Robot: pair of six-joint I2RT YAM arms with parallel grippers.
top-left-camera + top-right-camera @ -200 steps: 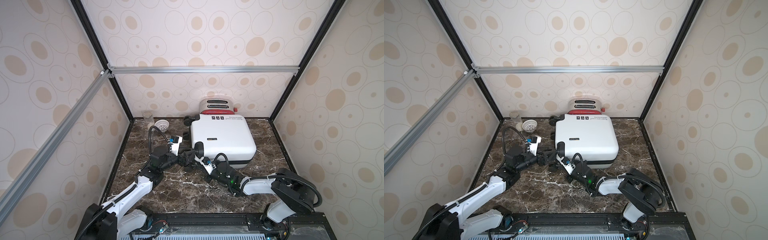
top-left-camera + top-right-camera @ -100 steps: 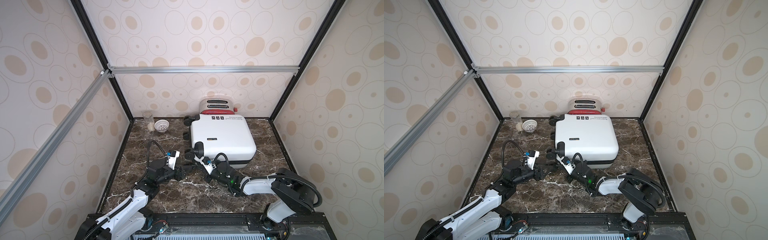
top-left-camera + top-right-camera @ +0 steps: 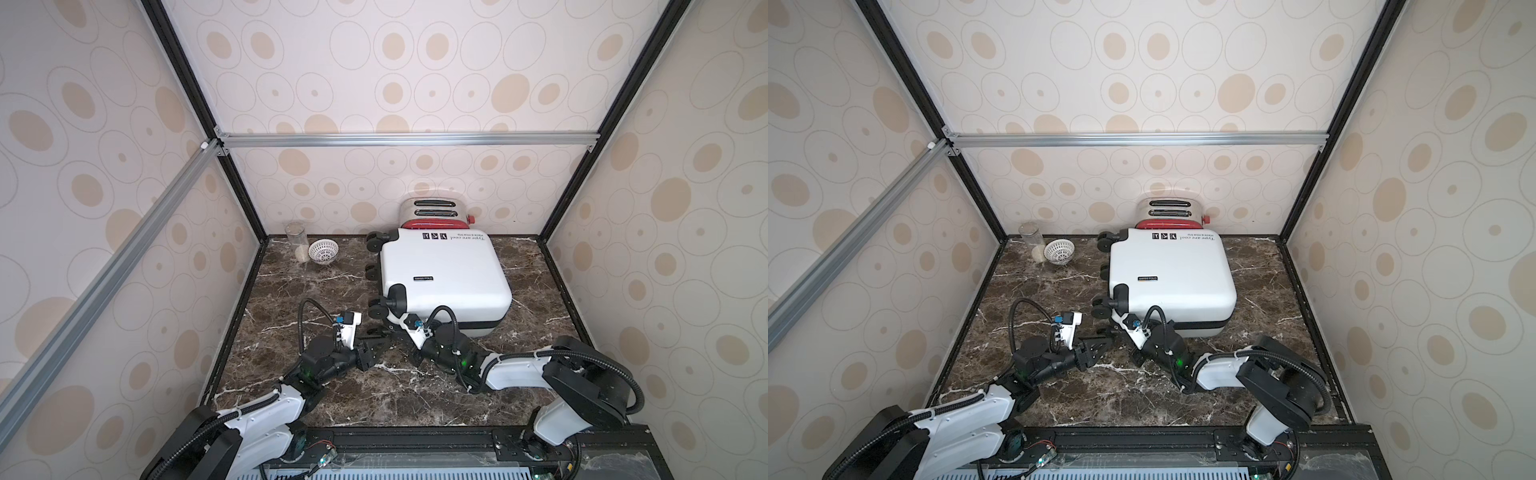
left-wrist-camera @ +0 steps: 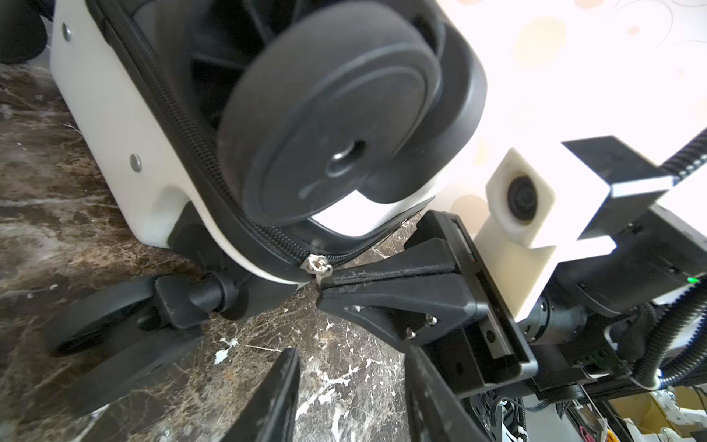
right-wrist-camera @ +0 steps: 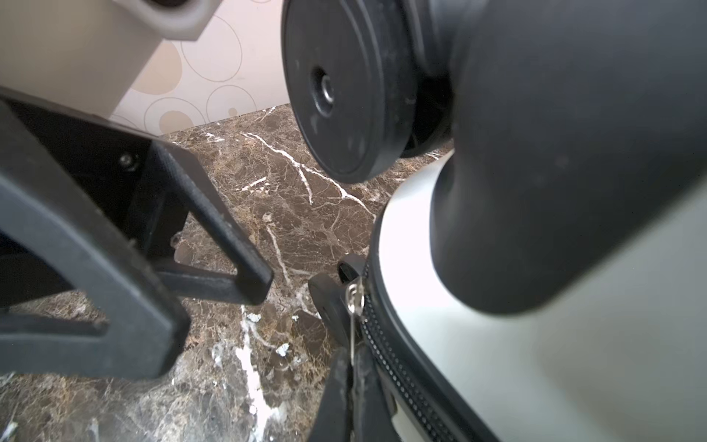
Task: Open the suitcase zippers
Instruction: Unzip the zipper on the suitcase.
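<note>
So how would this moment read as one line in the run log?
right tool: shut on zipper pull | left tool: open, empty | suitcase: flat, closed

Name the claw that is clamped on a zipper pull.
The right claw: its jaws are shut on the silvery zipper pull at a corner of the suitcase. The left claw stands open, holding nothing.

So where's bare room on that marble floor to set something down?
Bare marble between the basket and the left arm, and right of the suitcase. Crowded at its near wheel corner, around the left fingers and right fingers.
</note>
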